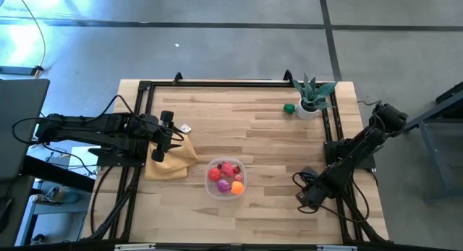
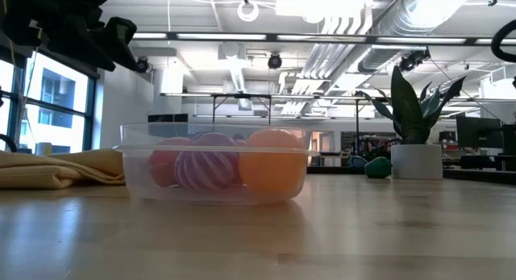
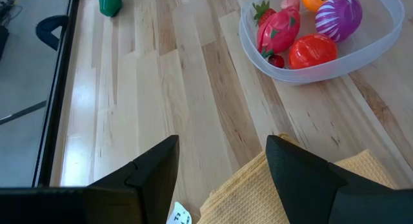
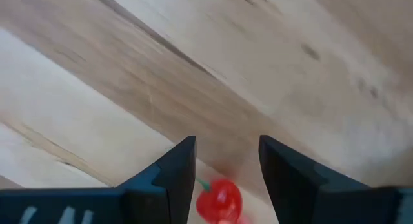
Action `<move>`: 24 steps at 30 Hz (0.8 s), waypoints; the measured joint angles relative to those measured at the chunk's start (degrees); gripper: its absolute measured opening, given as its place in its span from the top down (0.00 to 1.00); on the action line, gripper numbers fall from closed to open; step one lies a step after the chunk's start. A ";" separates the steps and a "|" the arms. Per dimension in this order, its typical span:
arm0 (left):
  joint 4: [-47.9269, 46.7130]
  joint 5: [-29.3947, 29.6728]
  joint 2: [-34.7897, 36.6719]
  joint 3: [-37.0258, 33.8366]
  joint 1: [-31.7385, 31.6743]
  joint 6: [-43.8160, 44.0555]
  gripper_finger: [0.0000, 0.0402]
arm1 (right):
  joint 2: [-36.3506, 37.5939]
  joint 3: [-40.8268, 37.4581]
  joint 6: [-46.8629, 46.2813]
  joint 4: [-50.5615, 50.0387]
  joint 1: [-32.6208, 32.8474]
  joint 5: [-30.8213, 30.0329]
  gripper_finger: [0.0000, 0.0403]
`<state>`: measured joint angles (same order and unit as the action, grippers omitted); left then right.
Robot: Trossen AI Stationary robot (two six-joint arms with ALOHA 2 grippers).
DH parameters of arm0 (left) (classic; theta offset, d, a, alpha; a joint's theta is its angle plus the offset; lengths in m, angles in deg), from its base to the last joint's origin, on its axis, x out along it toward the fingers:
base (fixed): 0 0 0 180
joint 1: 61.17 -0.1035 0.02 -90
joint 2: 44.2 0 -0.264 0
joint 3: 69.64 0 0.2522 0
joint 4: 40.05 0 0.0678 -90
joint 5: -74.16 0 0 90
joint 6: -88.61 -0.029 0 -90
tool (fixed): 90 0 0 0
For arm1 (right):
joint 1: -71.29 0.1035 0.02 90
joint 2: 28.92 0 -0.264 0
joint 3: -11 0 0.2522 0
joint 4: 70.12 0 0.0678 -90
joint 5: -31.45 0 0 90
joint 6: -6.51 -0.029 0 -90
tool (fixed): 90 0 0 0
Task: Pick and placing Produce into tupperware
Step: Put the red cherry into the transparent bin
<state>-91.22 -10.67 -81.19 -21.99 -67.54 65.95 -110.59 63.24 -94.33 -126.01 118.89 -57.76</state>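
The clear tupperware (image 1: 226, 179) sits at the table's middle near side. It holds red, orange and purple-striped produce, including a red strawberry-like piece (image 3: 277, 29) and a purple piece (image 3: 339, 14). A green piece (image 1: 289, 108) lies beside the white plant pot at the far right. A small red fruit with a green stem (image 4: 219, 199) lies between the open fingers of my right gripper (image 4: 227, 166), low over the table's near right (image 1: 304, 197). My left gripper (image 3: 222, 162) hangs open above the mustard-yellow cloth (image 1: 173, 160), left of the tupperware. My right gripper points down at the table, and the small red fruit (image 4: 216, 197) sits in the gap close to one finger (image 4: 181, 169). The gap is wider than the fruit. Whether a finger touches it, I cannot tell.
The spiky plant in its white pot (image 1: 311, 99) stands at the far right corner. A black frame rail (image 1: 141, 121) runs along the table's left side and another along the right (image 1: 329, 128). Bare wood lies between the tupperware and the plant.
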 joint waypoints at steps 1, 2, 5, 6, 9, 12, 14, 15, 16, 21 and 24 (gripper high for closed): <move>0.00 0.02 0.02 0.00 0.00 -0.01 0.45 | 0.00 0.00 1.67 -0.01 0.00 -0.83 0.60; 0.00 0.00 0.01 0.00 0.00 0.00 0.45 | 0.00 0.00 3.33 -0.02 0.00 -1.28 0.60; 0.00 0.02 0.00 0.00 0.00 -0.02 0.45 | 0.00 0.00 5.74 -0.02 0.00 -1.35 0.60; 0.00 0.00 0.02 0.00 0.00 0.00 0.45 | 0.00 0.00 5.82 -0.02 0.00 -1.36 0.60; 0.00 0.00 0.00 0.00 0.00 -0.02 0.45 | 0.00 0.00 7.67 -0.39 0.01 -1.40 0.60; 0.00 0.02 0.02 0.00 0.00 -0.02 0.45 | -0.02 0.00 9.66 -0.65 -0.72 -1.76 0.60; 0.00 0.01 0.01 0.00 0.00 0.00 0.45 | -0.02 0.36 10.95 -0.78 -0.81 -2.94 0.60; 0.00 0.02 0.02 0.00 0.00 -0.02 0.45 | -0.04 1.01 12.30 -0.93 -0.81 -4.13 0.60; 0.00 0.00 0.00 0.00 0.00 -0.01 0.45 | -0.04 1.93 13.41 -0.95 -0.79 -5.28 0.60; 0.00 0.00 0.00 0.00 0.00 -0.01 0.45 | -0.02 8.46 15.91 -6.57 -0.47 -8.85 0.60; 0.00 0.02 0.00 0.00 0.00 -0.01 0.45 | -0.02 12.37 14.17 -10.45 0.59 -8.88 0.60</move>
<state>-91.22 -10.65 -81.20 -21.99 -67.54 65.93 -110.61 75.62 -80.16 -136.45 119.48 -66.64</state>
